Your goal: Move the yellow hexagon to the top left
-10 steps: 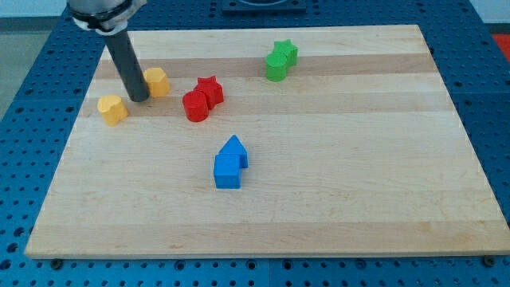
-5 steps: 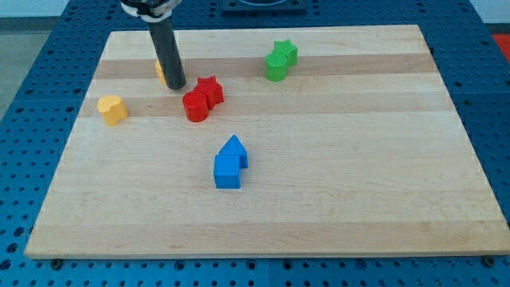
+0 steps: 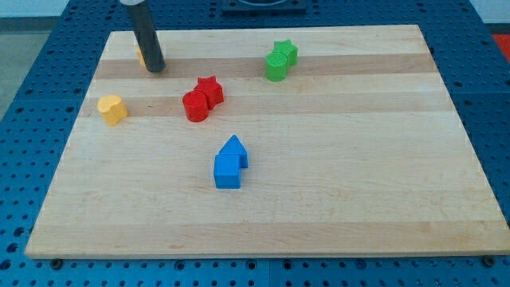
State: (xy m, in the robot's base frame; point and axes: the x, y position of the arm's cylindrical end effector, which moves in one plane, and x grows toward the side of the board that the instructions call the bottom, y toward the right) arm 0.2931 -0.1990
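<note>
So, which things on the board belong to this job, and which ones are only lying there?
Belong to the job:
- yellow hexagon, mostly hidden behind the rod, near the top left
- my tip, touching its right side

Only lying there:
- other yellow block
- red blocks
- green blocks
- blue blocks

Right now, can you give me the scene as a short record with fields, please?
tip: my tip near the board's top left
yellow hexagon: mostly hidden behind the rod, only a sliver showing
other yellow block: below, left edge
red blocks: pair, touching
green blocks: pair, top centre
blue blocks: pair, centre
</note>
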